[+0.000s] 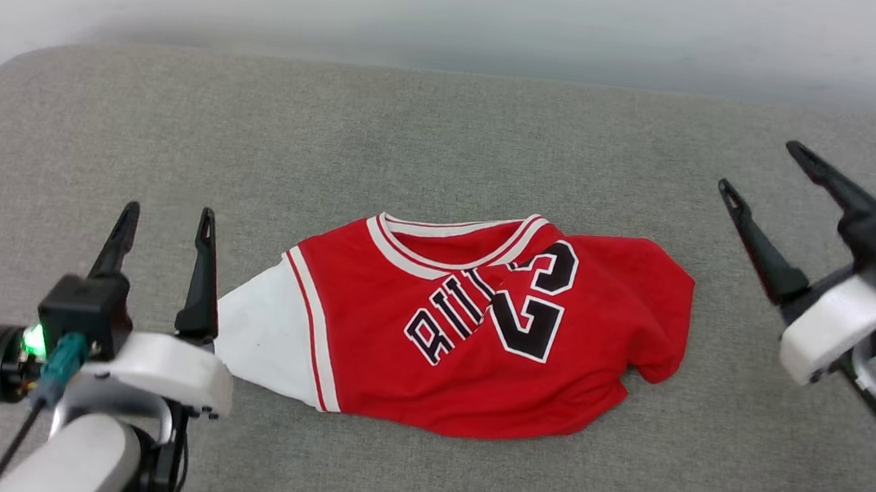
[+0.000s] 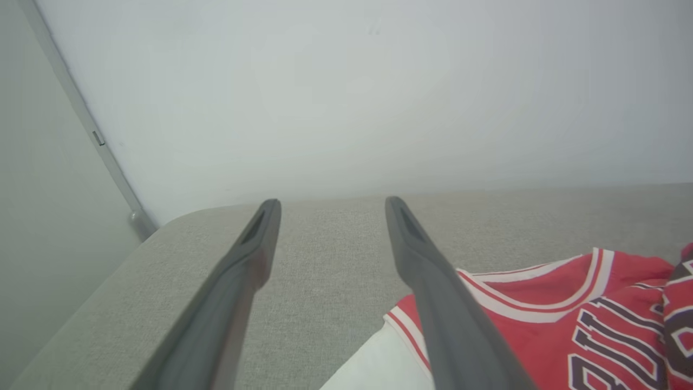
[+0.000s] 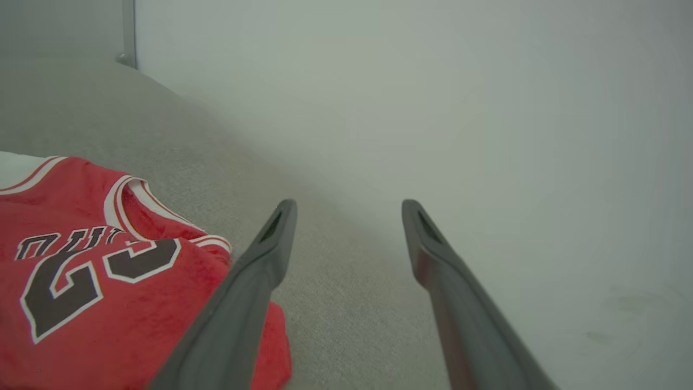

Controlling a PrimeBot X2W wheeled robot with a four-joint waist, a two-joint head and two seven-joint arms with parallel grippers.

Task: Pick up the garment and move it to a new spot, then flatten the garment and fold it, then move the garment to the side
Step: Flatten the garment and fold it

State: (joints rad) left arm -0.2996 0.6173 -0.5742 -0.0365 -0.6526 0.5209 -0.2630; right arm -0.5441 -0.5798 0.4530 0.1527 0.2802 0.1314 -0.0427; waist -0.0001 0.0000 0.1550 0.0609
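Garment (image 1: pixel 469 337), one only, lay crumpled on the single grey cushion (image 1: pixel 417 131), about midway between left and right. Its one visible white sleeve (image 1: pixel 260 341) pointed left. I had two claws, both empty with jaws spread. My left gripper (image 1: pixel 168 212) sat just beside that sleeve, and my right gripper (image 1: pixel 759 166) hung well apart from the red cloth, far right. My head view held both claws. My left wrist view added a grey wall strip (image 2: pixel 81 114).
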